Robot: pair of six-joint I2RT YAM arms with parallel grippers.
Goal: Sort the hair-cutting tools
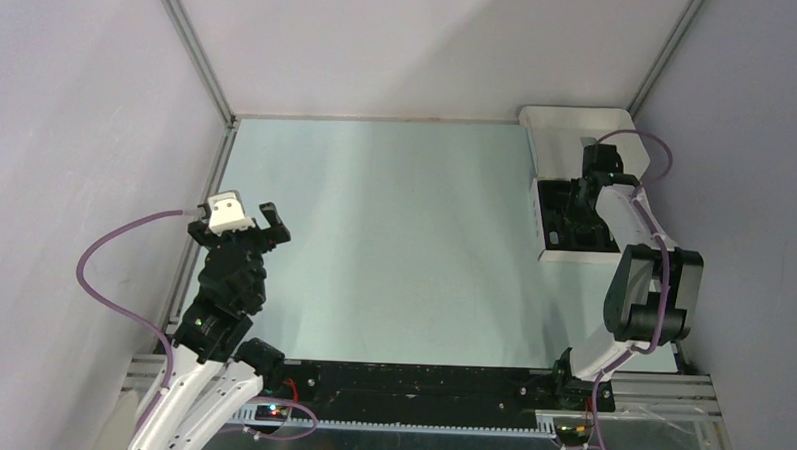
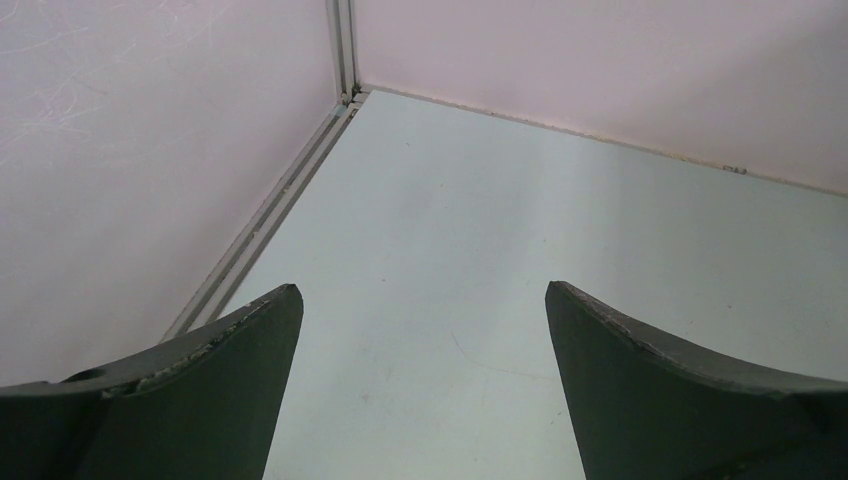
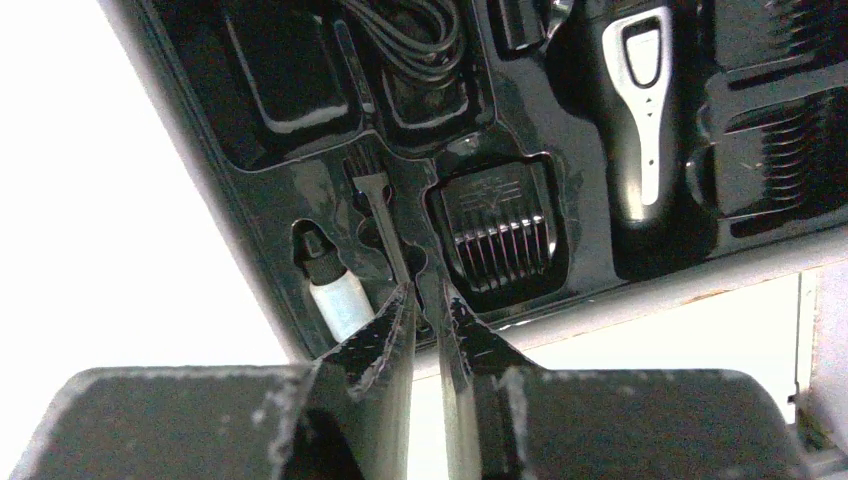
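The hair-cutting tools lie in the black moulded insert (image 3: pixel 262 190) of the white box (image 1: pixel 574 254) at the table's right edge. In the right wrist view I see the trimmer body (image 3: pixel 640 110) with silver trim, a squarish comb attachment (image 3: pixel 500 235), a thin stick (image 3: pixel 378 205) in its slot and a small white tube with a black cap (image 3: pixel 335 295). My right gripper (image 3: pixel 428 290) hovers over the insert, its jaws a narrow gap apart. The stick's near end lies just in front of the tips, with nothing clamped between them. My left gripper (image 2: pixel 420 295) stands wide open over bare table at the left.
A coiled cable (image 3: pixel 400 40) and more comb pieces (image 3: pixel 790 150) fill other pockets of the insert. The box's open lid (image 1: pixel 573 124) lies against the back right corner. Walls close the table on the left, back and right sides.
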